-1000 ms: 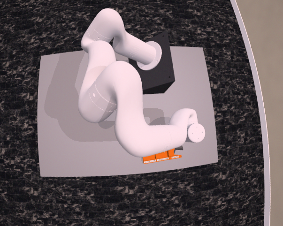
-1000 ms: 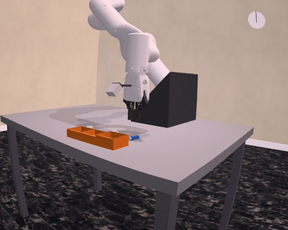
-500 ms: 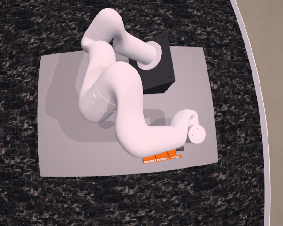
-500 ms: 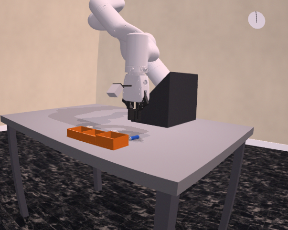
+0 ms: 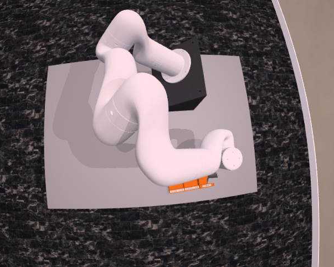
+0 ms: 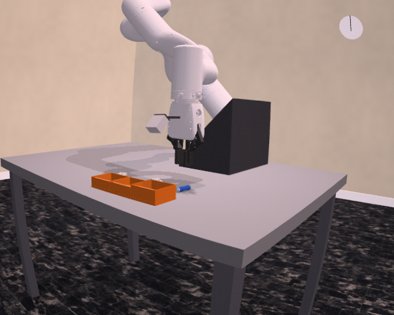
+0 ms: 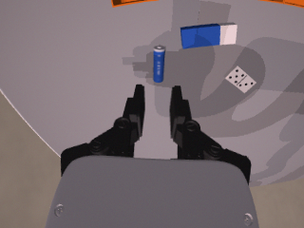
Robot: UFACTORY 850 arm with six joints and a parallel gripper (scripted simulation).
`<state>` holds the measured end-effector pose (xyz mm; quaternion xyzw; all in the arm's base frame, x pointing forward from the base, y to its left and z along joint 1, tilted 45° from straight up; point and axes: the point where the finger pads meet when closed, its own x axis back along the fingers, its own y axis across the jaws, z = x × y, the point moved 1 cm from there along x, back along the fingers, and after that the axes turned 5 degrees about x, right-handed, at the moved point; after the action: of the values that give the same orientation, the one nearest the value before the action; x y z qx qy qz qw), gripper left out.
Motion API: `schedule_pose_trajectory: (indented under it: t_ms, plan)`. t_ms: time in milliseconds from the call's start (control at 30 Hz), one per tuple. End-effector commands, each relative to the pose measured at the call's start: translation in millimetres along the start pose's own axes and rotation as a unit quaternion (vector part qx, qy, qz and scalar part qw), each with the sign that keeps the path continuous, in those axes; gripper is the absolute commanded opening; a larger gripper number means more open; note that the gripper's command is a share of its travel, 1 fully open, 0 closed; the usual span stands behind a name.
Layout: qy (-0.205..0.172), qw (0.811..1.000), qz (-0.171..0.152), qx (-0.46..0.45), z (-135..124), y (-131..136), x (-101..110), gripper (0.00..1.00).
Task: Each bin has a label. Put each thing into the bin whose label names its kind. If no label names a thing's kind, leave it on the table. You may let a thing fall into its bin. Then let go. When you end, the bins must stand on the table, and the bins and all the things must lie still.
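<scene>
A blue battery (image 7: 159,64) (image 6: 183,188) lies on the table just past my fingertips in the wrist view. A blue and white eraser (image 7: 209,34) and a white domino (image 7: 239,79) lie to its right. My gripper (image 7: 158,97) (image 6: 185,163) hangs well above the table, pointing down, with its fingers a narrow gap apart and nothing between them. In the overhead view the arm hides it.
A large black box (image 6: 237,135) (image 5: 186,92) stands behind the gripper at the back of the grey table (image 6: 274,189). The table's edge runs close on the left in the wrist view.
</scene>
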<state>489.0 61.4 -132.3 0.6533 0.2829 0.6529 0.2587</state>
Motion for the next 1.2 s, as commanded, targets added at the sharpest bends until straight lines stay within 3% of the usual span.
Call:
schedule_pose_trajectory:
  t_ms: [0, 233, 667, 1167]
  plan:
    - [0.001, 1.000, 0.000, 0.000, 0.7, -0.2, 0.8, 0.28]
    - [0.001, 1.000, 0.000, 0.000, 0.7, -0.2, -11.2, 0.28]
    - [0.001, 1.000, 0.000, 0.000, 1.0, -0.2, -61.4, 0.28]
    - [0.001, 1.000, 0.000, 0.000, 0.8, -0.2, -73.4, 0.28]
